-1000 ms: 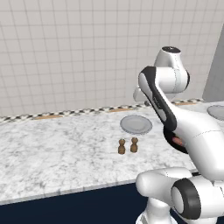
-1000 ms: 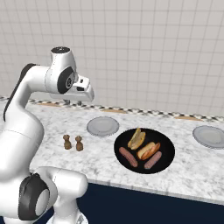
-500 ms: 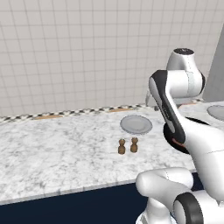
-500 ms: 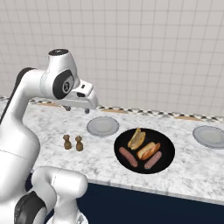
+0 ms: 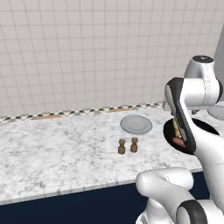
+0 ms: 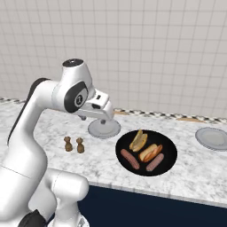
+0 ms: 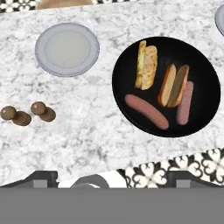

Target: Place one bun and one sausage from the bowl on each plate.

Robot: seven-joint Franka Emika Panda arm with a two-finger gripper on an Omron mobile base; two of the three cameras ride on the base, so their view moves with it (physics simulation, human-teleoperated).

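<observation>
Starting from the marble counter (image 7: 87, 131), you have the black bowl (image 7: 205, 78) between two grey plates, the near plate (image 7: 67, 49) still bare. Two buns (image 7: 146, 64) and two sausages (image 7: 146, 111) lie in the bowl. You should drop straight onto one bun, jaws across its narrow width. Your arm is raised high over the counter, gripper (image 6: 99, 116) pointing down, released and carrying nothing.
</observation>
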